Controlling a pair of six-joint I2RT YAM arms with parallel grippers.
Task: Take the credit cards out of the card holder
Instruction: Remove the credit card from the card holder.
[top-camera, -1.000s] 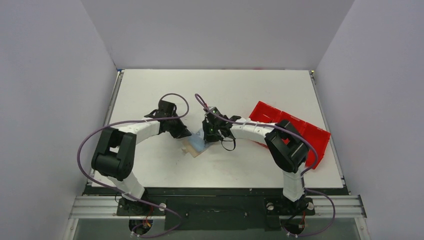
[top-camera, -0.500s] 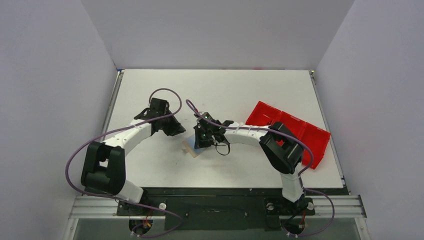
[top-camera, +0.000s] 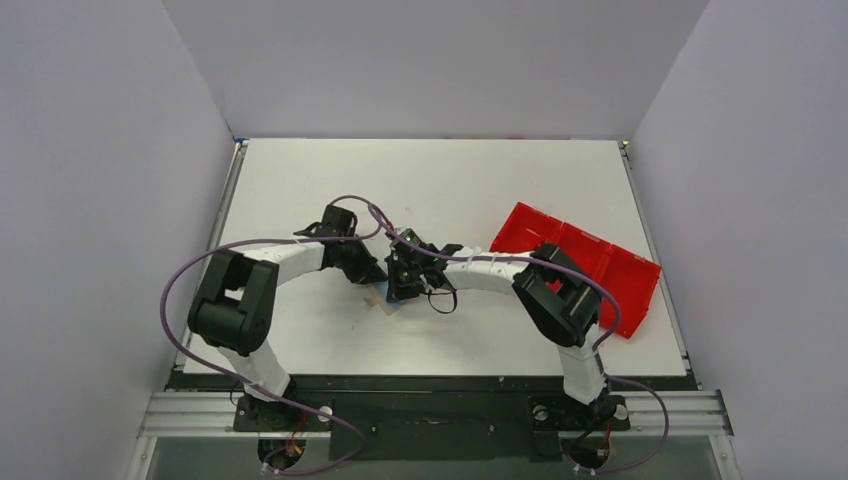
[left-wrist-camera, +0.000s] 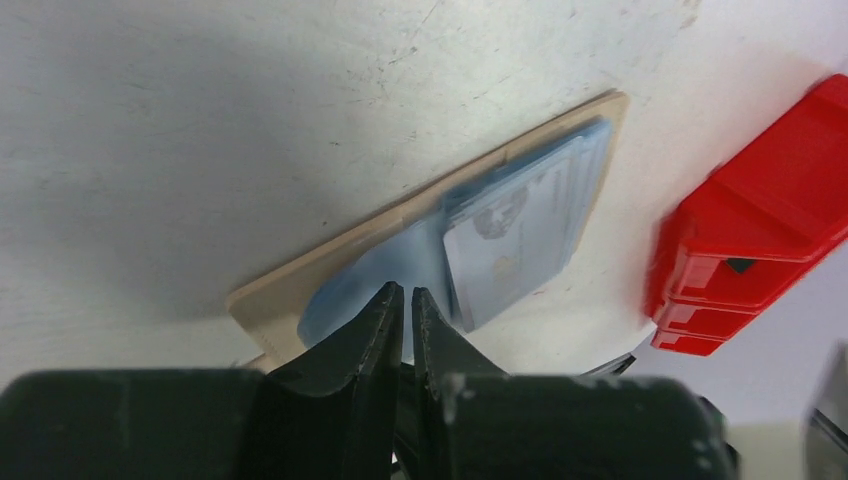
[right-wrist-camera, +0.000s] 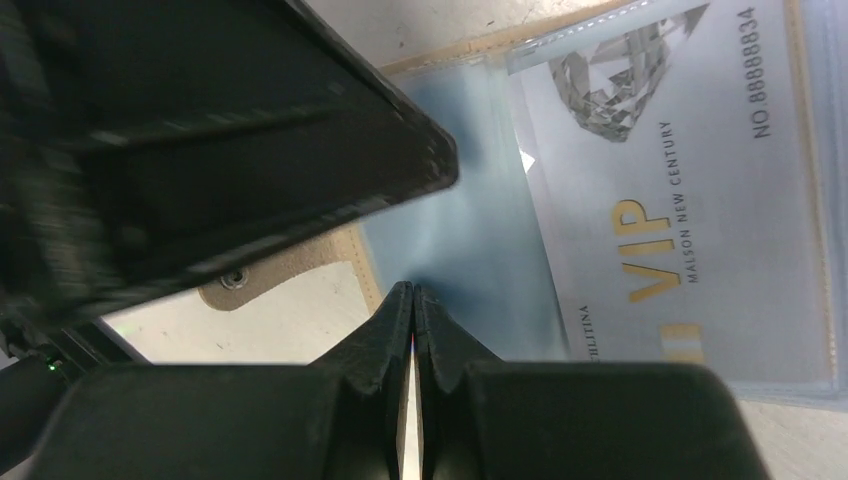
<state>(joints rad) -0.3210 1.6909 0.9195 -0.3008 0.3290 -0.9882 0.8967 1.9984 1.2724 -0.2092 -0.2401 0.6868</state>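
Observation:
The tan-brown card holder (top-camera: 381, 298) lies open on the table between the two grippers. In the left wrist view the holder (left-wrist-camera: 330, 255) carries a light-blue clear sleeve with the credit cards (left-wrist-camera: 530, 215) in it, fanned slightly. In the right wrist view a pale grey "VIP" card (right-wrist-camera: 680, 180) sits inside the sleeve on the holder (right-wrist-camera: 290, 265). My left gripper (left-wrist-camera: 405, 290) is shut, its tips over the sleeve's blue end. My right gripper (right-wrist-camera: 412, 290) is shut, its tips at the sleeve's edge. The left gripper (top-camera: 368, 270) and the right gripper (top-camera: 400, 287) nearly touch.
A red plastic compartment tray (top-camera: 580, 262) lies tilted at the right, also in the left wrist view (left-wrist-camera: 760, 230). The left gripper's black body (right-wrist-camera: 200, 130) fills the upper left of the right wrist view. White walls enclose the table on three sides.
The left gripper swung away to the left, then came back right onto the holder. The right gripper moved left onto the holder and stays there.

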